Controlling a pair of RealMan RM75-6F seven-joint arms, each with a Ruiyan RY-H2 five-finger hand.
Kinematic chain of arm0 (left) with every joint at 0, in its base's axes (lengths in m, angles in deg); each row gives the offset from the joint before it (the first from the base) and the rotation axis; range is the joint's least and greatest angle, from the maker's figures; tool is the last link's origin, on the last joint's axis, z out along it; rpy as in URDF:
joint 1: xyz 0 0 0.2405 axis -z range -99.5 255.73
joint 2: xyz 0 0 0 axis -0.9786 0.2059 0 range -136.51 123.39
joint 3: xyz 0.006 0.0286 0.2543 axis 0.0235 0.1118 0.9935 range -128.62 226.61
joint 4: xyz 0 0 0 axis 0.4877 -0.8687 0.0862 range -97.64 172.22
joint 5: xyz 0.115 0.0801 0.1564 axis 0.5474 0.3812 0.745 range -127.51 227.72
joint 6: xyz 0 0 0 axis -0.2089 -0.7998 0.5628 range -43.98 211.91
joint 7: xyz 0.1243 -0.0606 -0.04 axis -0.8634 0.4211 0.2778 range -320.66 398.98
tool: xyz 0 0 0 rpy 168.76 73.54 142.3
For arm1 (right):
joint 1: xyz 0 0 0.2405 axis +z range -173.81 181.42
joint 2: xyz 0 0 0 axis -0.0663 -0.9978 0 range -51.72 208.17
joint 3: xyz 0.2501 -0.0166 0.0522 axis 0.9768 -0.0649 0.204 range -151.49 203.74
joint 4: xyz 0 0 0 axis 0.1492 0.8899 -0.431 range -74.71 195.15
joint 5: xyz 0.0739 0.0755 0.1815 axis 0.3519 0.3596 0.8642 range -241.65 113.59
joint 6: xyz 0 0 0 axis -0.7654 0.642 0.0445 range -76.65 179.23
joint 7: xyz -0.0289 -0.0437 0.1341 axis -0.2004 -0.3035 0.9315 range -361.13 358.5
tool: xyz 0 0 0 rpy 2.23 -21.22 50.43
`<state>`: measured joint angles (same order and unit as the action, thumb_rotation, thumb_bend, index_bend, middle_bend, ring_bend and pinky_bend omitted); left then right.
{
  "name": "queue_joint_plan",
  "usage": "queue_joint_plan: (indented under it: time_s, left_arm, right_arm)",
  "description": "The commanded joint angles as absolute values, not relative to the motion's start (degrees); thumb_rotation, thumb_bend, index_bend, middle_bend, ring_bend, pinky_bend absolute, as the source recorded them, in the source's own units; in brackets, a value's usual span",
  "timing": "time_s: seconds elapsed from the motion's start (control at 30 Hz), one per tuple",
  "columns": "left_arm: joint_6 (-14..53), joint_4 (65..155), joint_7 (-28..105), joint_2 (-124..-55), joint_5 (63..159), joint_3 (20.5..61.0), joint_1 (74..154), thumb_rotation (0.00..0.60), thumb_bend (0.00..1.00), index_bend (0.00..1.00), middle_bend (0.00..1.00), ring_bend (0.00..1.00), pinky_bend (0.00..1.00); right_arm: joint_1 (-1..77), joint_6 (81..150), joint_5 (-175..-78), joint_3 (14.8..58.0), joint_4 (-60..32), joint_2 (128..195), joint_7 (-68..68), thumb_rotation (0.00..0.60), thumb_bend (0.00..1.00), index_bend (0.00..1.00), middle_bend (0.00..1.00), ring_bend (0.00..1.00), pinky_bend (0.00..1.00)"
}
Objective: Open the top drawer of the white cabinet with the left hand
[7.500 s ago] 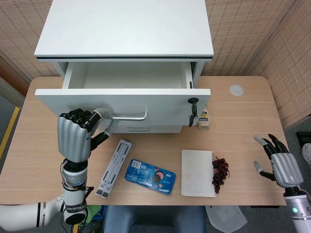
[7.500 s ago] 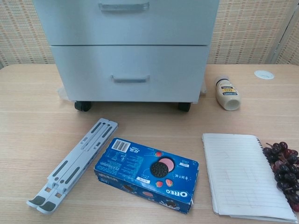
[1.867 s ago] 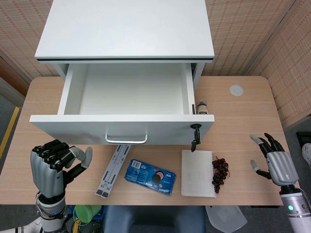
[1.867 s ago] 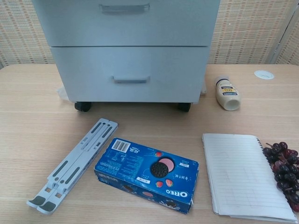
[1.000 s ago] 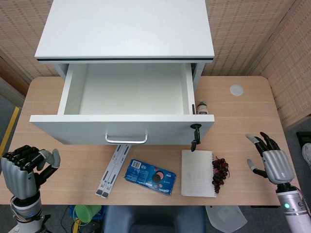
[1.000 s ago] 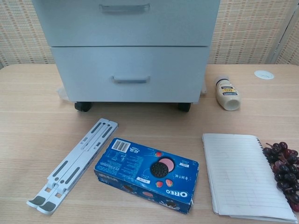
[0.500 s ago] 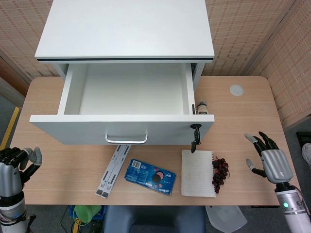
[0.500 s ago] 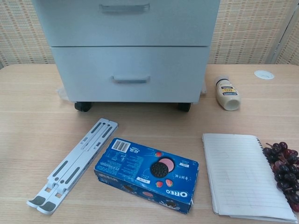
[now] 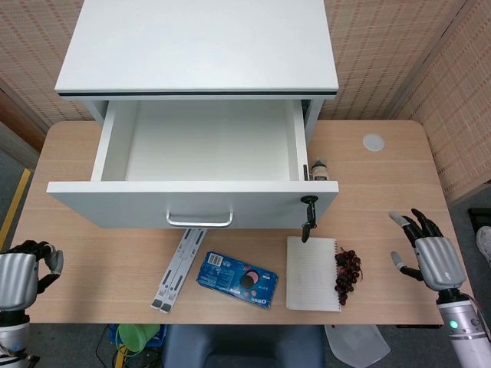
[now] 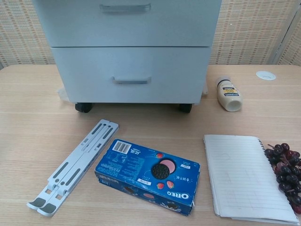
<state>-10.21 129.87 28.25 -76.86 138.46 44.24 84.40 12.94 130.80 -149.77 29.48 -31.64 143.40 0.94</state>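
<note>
Head view, left hand (image 9: 19, 277) withdrawn further, top drawer (image 9: 192, 201) unchanged

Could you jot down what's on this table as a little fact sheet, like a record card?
cabinet: white cabinet at the back of the table
top drawer: pulled out, nothing visible inside
left hand: at the table's left edge, fingers curled, holding nothing
right hand: at the right edge, fingers spread
in front: grey folding stand, Oreo box, notebook, grapes
beside cabinet: small bottle lying down

An office-like room: woven wall panels (image 9: 391, 46), wooden desk (image 9: 383, 176), white cabinet (image 9: 198, 46).
</note>
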Motion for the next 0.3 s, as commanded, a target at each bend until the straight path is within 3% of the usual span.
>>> queue_joint_plan:
  time_s: [0.03, 0.1, 0.3]
  left_arm:
    - [-5.43, 133.22, 22.52, -75.19, 134.95, 46.79, 83.87, 0.6, 0.45, 0.22, 0.36, 0.26, 0.41]
    - [-5.2, 133.37, 21.09, -76.24, 134.33, 46.54, 83.91, 0.6, 0.44, 0.18, 0.32, 0.24, 0.38]
    - [-5.1, 133.21, 19.58, -78.78, 134.7, 46.19, 84.23, 0.6, 0.43, 0.18, 0.32, 0.24, 0.37]
  right_arm:
    - [12.62, 130.91, -149.17, 29.52, -31.32, 143.41, 1.15, 0.6, 0.32, 0.14, 0.2, 0.11, 0.15]
    - [12.46, 130.87, -148.98, 29.44, -30.98, 143.43, 1.43, 0.6, 0.32, 0.14, 0.2, 0.11, 0.15]
    - [12.05, 131.52, -149.07, 29.46, -30.44, 143.33, 2.08, 0.6, 0.32, 0.14, 0.2, 0.11, 0.15]
